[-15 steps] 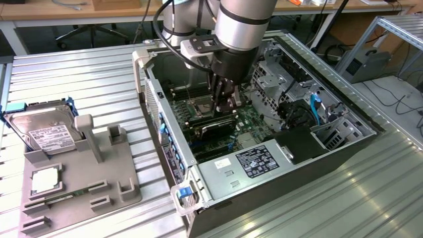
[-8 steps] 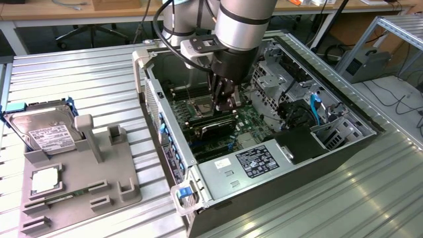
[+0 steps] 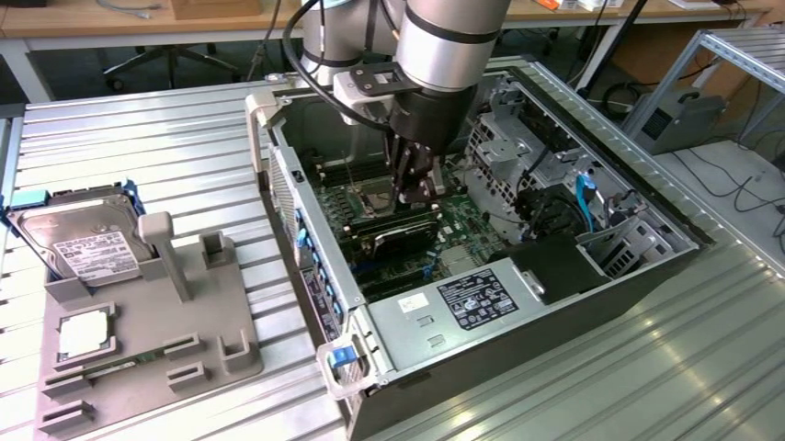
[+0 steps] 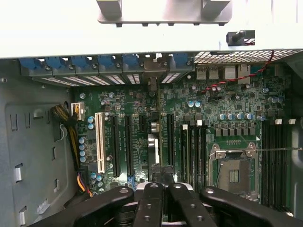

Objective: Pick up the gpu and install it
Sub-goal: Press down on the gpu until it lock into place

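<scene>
Nearest the onlooker, at 8 o'clock from the computer case (image 3: 322, 360), a grey fixture tray (image 3: 147, 322) carries a hard drive (image 3: 80, 243). Neither plays a part at this stage.

Inside the case, the power supply (image 3: 460, 303) sits at the near end. Beyond it, the gripper (image 3: 415, 188) reaches straight down over the motherboard (image 4: 137, 109).

In the wrist view the fingers (image 4: 150, 198) stand narrow. They appear closed on the top edge of the gpu (image 4: 155, 75), which is seen edge-on. The card runs as a thin line from the fingers toward 12 o'clock. Its pale bracket meets the rear wall among the blue slot clips (image 4: 71, 62). Whether the card is fully seated cannot be told.

Judged hazards:

- **Misalignment.** The card lies between closely spaced expansion slots (image 4: 170, 137). A small sideways offset would put its edge connector on the slot wall, and downward force could then bend the board or chip the slot.
- **Bracket snag.** If the bracket tip catches the rear wall, the card will tilt and seat at one end only.
- **Slip in the grasp.** The hold is on a thin edge, so pressing resistance may rotate the card between the fingers.
- **Adjacent parts.** The open CPU socket (image 4: 234, 172) at 3 o'clock and the red wire (image 4: 236, 78) at 1 o'clock are exposed to any stray lateral movement.
</scene>
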Tool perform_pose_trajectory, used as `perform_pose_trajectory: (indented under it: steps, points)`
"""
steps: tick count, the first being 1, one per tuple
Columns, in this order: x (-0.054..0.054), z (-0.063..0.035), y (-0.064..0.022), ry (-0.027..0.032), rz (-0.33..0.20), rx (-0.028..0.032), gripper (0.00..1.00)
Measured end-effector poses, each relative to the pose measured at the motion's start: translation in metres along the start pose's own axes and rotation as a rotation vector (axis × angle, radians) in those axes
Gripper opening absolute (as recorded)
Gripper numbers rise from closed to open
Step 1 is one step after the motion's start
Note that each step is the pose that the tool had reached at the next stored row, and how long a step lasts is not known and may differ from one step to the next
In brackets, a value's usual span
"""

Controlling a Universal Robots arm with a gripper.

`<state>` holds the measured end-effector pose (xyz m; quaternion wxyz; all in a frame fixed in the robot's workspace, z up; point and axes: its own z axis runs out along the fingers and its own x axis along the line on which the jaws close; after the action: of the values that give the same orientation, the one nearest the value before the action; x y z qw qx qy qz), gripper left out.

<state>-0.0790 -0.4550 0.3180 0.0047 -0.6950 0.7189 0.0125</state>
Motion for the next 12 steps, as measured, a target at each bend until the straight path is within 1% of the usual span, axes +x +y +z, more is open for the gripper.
perform_pose_trajectory:
  steps: [4,10,12]
  points:
    - [-0.001,0.0022,0.002,-0.0002,0.0,0.0001,0.11]
    - [-0.002,0.0105,0.004,0.0002,0.0,0.0,0.11]
    - [-0.002,0.0116,0.0042,0.0003,0.0,-0.0001,0.11]
